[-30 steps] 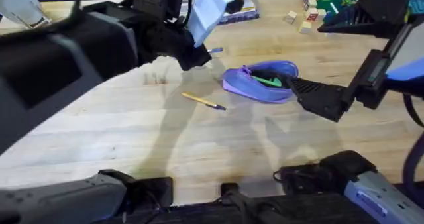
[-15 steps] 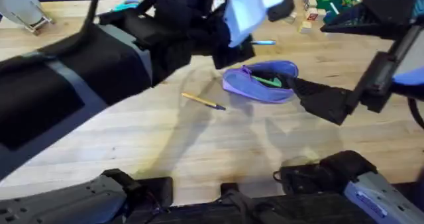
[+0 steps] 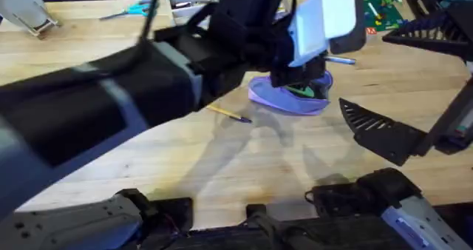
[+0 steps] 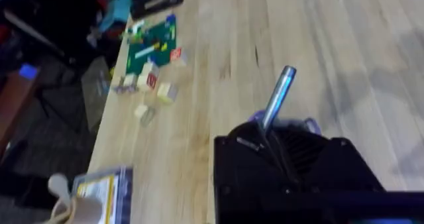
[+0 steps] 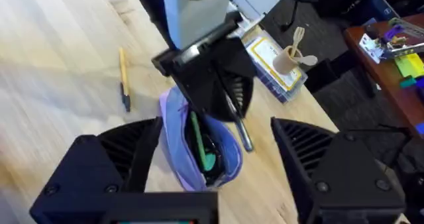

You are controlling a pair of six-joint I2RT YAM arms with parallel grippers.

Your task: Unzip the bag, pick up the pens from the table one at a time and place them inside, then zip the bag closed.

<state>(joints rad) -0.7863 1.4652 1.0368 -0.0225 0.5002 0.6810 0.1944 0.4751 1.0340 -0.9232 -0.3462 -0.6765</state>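
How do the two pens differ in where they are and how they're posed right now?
The blue-grey pen is clamped in the left gripper above the open bag, tilted. The yellow pen lies flat on the table, ungripped, beside the bag. Both are slim and outside the bag.

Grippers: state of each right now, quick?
Left gripper: shut on the blue-grey pen, over the open bag.
Right gripper: open, holding nothing, beside the bag.

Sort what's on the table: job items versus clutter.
Job items:
- bag, unzipped
- blue-grey pen, held by the left end effector over the bag
- yellow pen, on the table

Clutter:
- scissors
- wooden blocks
- green board
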